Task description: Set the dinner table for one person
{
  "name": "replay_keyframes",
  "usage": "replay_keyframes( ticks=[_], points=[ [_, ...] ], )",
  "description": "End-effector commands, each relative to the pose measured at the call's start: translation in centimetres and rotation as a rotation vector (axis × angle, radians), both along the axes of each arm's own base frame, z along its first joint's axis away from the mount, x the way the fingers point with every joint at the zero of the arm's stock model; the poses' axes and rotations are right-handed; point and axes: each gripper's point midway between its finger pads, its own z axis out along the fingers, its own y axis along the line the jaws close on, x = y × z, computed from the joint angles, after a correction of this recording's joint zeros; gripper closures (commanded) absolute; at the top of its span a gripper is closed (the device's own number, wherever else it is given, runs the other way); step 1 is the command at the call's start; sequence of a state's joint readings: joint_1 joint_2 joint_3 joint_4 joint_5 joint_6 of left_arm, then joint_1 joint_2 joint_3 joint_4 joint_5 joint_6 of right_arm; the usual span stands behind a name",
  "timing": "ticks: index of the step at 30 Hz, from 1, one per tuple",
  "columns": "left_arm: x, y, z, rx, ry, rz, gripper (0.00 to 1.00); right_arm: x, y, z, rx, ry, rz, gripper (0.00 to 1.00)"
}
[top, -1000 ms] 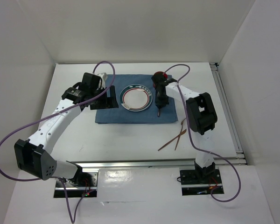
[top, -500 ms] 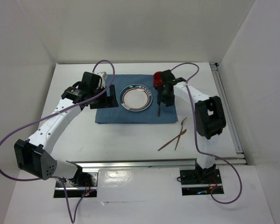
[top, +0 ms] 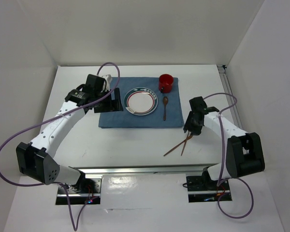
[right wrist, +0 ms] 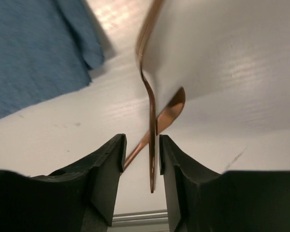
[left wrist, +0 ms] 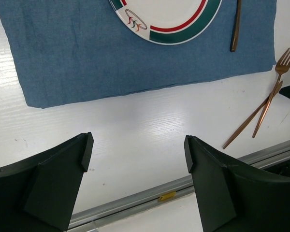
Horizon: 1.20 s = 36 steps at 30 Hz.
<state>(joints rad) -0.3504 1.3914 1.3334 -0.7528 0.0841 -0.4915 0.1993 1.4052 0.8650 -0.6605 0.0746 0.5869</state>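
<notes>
From above, the right arm has swung off the far side of the placemat, where it stood over the cup a second ago, and now reaches out low to the near right. The right gripper is down at the far ends of the fork and knife on the bare table, which spans the middle of the view. The spoon lies free on the placemat, just right of the plate, and the cup stands at the mat's far right corner. The left arm has not moved; it arches over the mat's left edge, the left gripper hanging above it. On the left wrist camera the left gripper has its fingers spread wide with nothing between them, looking down over the placemat, the plate and the spoon, with the fork and knife crossed on the table near the rail. On the right wrist camera the right gripper has its fingers narrowly apart. A thin copper strip runs through the gap and a broader copper piece crosses it; neither finger presses on them, and I cannot tell fork from knife here. The mat's corner shows at far left.
</notes>
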Motion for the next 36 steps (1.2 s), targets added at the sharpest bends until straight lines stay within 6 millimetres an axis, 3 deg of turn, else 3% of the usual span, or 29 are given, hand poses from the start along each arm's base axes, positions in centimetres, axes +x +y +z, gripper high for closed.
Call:
replay_keyframes(
  ticks=[1, 7, 13, 17, 19, 22, 26, 29, 33, 36],
  points=[
    [0.7, -0.7, 1.1, -0.01, -0.048, -0.047, 0.06, 0.3, 0.1, -0.2, 0.031, -0.034, -0.023, 0.56],
    [0.4, -0.6, 0.6, -0.01, -0.027, -0.04, 0.06, 0.1, 0.2, -3.2, 0.037, 0.039, -0.003, 0.6],
    [0.4, -0.6, 0.6, -0.015, -0.024, -0.033, 0.06, 0.2, 0.2, -4.3, 0.032, 0.049, 0.006, 0.64],
    [0.5, -0.7, 1.0, -0.018, -0.033, -0.033, 0.06, 0.2, 0.1, -4.3, 0.02, 0.048, 0.011, 0.77],
    [0.5, -0.7, 1.0, -0.018, -0.033, -0.033, 0.06, 0.3, 0.1, -4.1, 0.02, 0.049, 0.011, 0.89],
    [0.7, -0.9, 1.0, -0.024, -0.031, -0.039, 0.06, 0.3, -0.1, -3.1, 0.016, 0.037, -0.001, 1.0],
    [1.0, -1.0, 1.7, -0.03, -0.048, -0.04, 0.06, 0.7, -0.1, 0.2, -0.022, -0.016, 0.009, 1.0],
    [1.1, -0.9, 2.6, -0.026, -0.061, -0.033, 0.06, 0.8, 1.1, 2.6, -0.029, -0.041, 0.052, 1.0],
    [1.7, 0.1, 3.7, 0.02, -0.085, 0.001, 0.06, 2.0, 4.1, 5.7, 0.007, -0.102, 0.114, 1.0],
    [1.9, 1.2, 4.9, 0.053, -0.086, 0.081, 0.06, 3.4, 9.1, 8.2, 0.096, -0.166, 0.213, 1.0]
  ],
)
